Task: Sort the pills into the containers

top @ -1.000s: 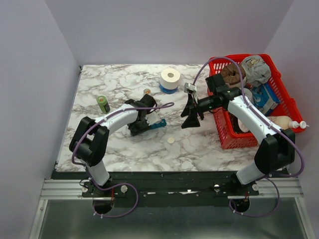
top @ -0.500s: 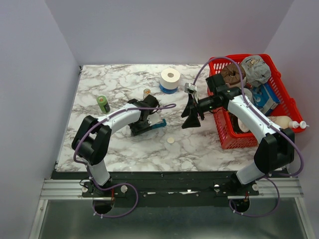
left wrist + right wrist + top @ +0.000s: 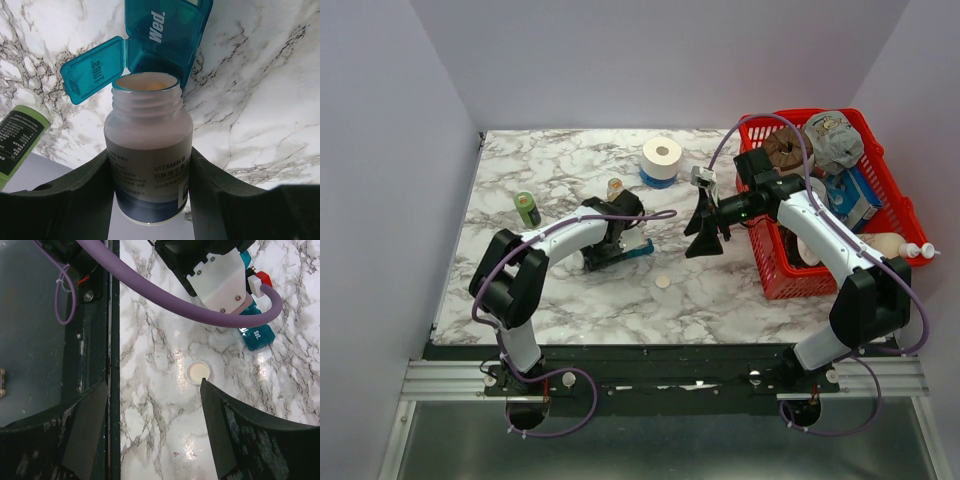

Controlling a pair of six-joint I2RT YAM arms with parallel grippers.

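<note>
Your left pincer is clamped on the uncapped white vitamin bottle, whose mouth, with tan pills showing inside, sits just beside the flipped-open lid of the teal organizer on the desk, while your right pincer hangs wide open above a small white cap.

My left gripper grips the uncapped vitamin bottle, pills showing inside, its mouth just before the teal organizer with one lid flipped open
</note>
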